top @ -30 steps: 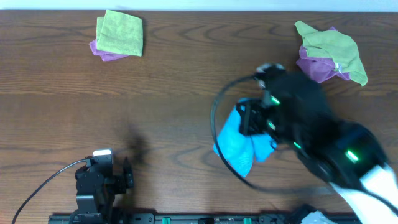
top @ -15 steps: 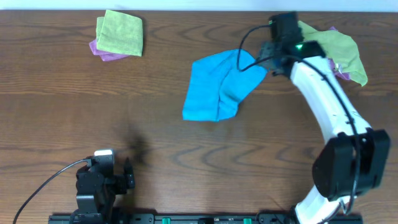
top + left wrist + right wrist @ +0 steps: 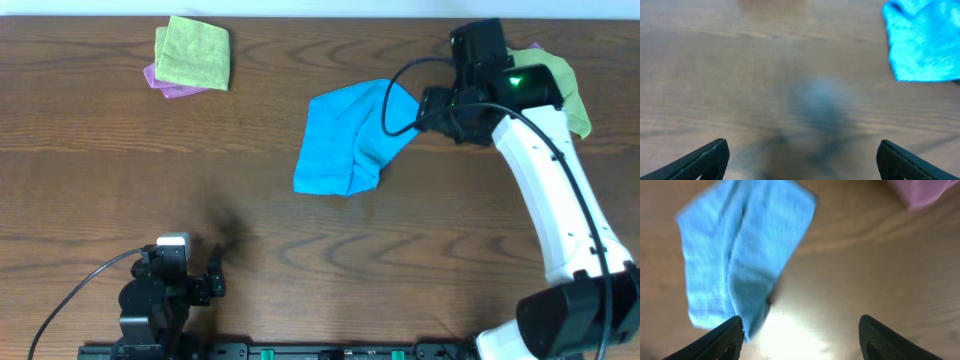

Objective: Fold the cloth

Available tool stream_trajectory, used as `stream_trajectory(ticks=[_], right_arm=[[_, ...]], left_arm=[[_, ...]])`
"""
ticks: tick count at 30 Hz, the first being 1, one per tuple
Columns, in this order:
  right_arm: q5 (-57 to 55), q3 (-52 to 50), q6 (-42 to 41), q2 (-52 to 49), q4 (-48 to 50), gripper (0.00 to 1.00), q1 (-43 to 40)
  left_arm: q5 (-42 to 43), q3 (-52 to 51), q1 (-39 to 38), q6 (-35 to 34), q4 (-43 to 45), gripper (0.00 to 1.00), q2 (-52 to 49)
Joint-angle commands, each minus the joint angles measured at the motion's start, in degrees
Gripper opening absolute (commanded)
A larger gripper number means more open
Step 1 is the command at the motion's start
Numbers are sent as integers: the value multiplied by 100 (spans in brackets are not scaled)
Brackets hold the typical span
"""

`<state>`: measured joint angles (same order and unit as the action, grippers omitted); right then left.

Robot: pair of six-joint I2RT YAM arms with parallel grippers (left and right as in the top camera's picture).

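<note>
The blue cloth [image 3: 345, 135] lies on the brown table [image 3: 250, 200] at centre back, loosely doubled over with a slanted crease and uneven edges. My right gripper [image 3: 437, 112] hovers just past its right corner, open, with nothing between the jaws. In the right wrist view the cloth [image 3: 740, 255] fills the upper left, and my right gripper [image 3: 800, 337] is over bare wood with its left finger beside the cloth's edge. My left gripper [image 3: 212, 280] rests open near the front left, far from the cloth. From the left wrist, the cloth [image 3: 925, 42] shows at top right, ahead of the wide-open left gripper [image 3: 802, 162].
A folded green cloth on a purple one [image 3: 190, 58] sits at the back left. Crumpled green and purple cloths [image 3: 540, 85] lie at the back right, under the right arm's wrist; the purple one [image 3: 925, 192] shows at top right of the right wrist view.
The right arm carried the blue cloth from the table's front centre to the back, laid it down loosely doubled over, opened its jaws and drew slightly right. The left arm barely moved.
</note>
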<state>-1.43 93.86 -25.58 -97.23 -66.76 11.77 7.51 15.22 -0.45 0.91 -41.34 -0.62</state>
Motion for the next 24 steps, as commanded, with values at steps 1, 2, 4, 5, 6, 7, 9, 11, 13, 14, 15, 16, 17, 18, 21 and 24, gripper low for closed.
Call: stream_trajectory(ticks=[1, 2, 4, 5, 6, 7, 9, 11, 13, 14, 15, 16, 17, 18, 21, 24], right_arm=[[826, -420, 345, -70, 0, 74, 20], [953, -621, 341, -70, 39, 74, 22], [1152, -960, 341, -70, 221, 74, 31], [1279, -1141, 343, -70, 356, 74, 31], [1370, -1259, 350, -70, 452, 74, 33], [1504, -1408, 378, -70, 584, 74, 31], [1816, -1661, 492, -70, 861, 74, 50], [1888, -1825, 490, -70, 1080, 73, 98], [1884, -1982, 487, -70, 1303, 73, 210], [1884, -2024, 485, -70, 1366, 73, 251], [1884, -2068, 481, -70, 1443, 72, 289], [1884, -2107, 457, -70, 1528, 72, 319], [1886, -2144, 437, -70, 1617, 72, 345], [1904, -2173, 398, -70, 1698, 72, 372], [1952, -2234, 306, -70, 1849, 72, 490], [1943, -2245, 267, -101, 1941, 71, 588]], left_arm=[[175, 208, 20, -79, 107, 95, -140], [131, 315, 17, -90, 105, 95, -293], [157, 476, 17, -155, 103, 96, -612], [155, 586, 17, -243, 105, 96, -837], [157, 686, 17, -291, 109, 96, -1040], [160, 800, 13, -308, 109, 96, -1255], [210, 1119, 9, -308, 109, 96, -1843], [291, 1440, 9, -330, 109, 96, -2398], [313, 2041, 9, -577, 61, 96, -3340], [374, 2262, 7, -632, 42, 96, -3659], [527, 2470, 7, -627, 39, 96, -3947], [717, 2673, 7, -627, 37, 96, -4218], [896, 2861, 4, -627, 35, 96, -4470], [1119, 3073, 4, -627, 26, 96, -4745], [1766, 3552, 4, -627, 35, 95, -5436], [2138, 3648, 4, -629, 109, 96, -5877]])
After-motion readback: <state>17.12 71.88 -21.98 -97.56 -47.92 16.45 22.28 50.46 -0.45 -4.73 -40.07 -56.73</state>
